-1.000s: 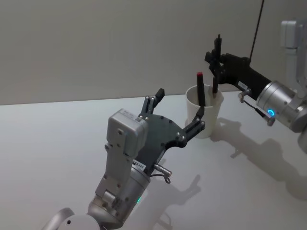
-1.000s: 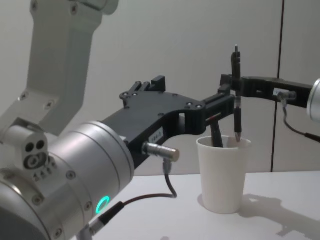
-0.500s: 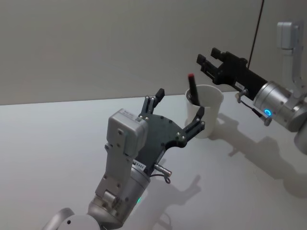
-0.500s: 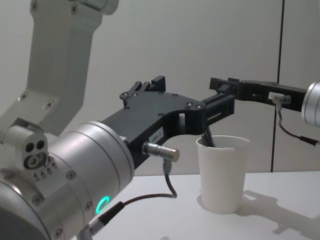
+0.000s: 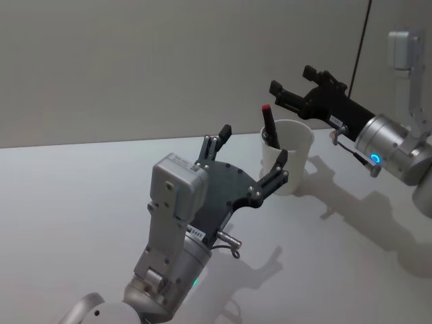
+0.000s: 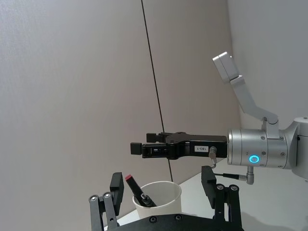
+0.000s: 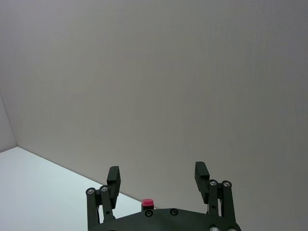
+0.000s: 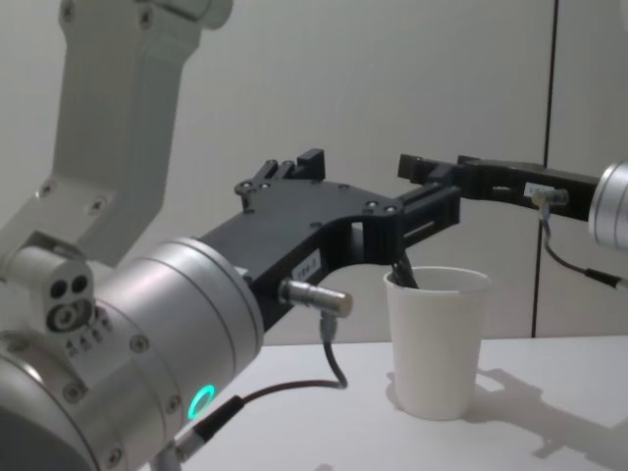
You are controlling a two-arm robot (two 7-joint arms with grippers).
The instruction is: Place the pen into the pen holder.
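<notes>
The pen holder (image 5: 291, 166) is a plain white paper cup standing upright on the table, also in the chest view (image 8: 437, 343) and the left wrist view (image 6: 163, 204). A dark pen with a red cap (image 5: 269, 124) leans inside it against the rim (image 6: 135, 187); its cap shows in the right wrist view (image 7: 147, 203). A second dark pen end (image 6: 147, 199) lies lower inside the cup. My right gripper (image 5: 297, 82) hovers open and empty just above the cup (image 6: 139, 149) (image 7: 157, 172). My left gripper (image 5: 251, 150) stands open beside the cup, on the near side (image 6: 161, 177).
The white table (image 5: 81, 196) runs back to a plain grey wall (image 5: 135, 61). My left arm's forearm (image 8: 294, 255) is to the left of the cup in the chest view. A thin dark vertical seam (image 8: 545, 118) marks the wall behind.
My right gripper opened and let go of the black pen, which dropped into the cup. The gripper then shifted slightly sideways. The red-capped pen tipped toward the rim. My left arm stayed still.
</notes>
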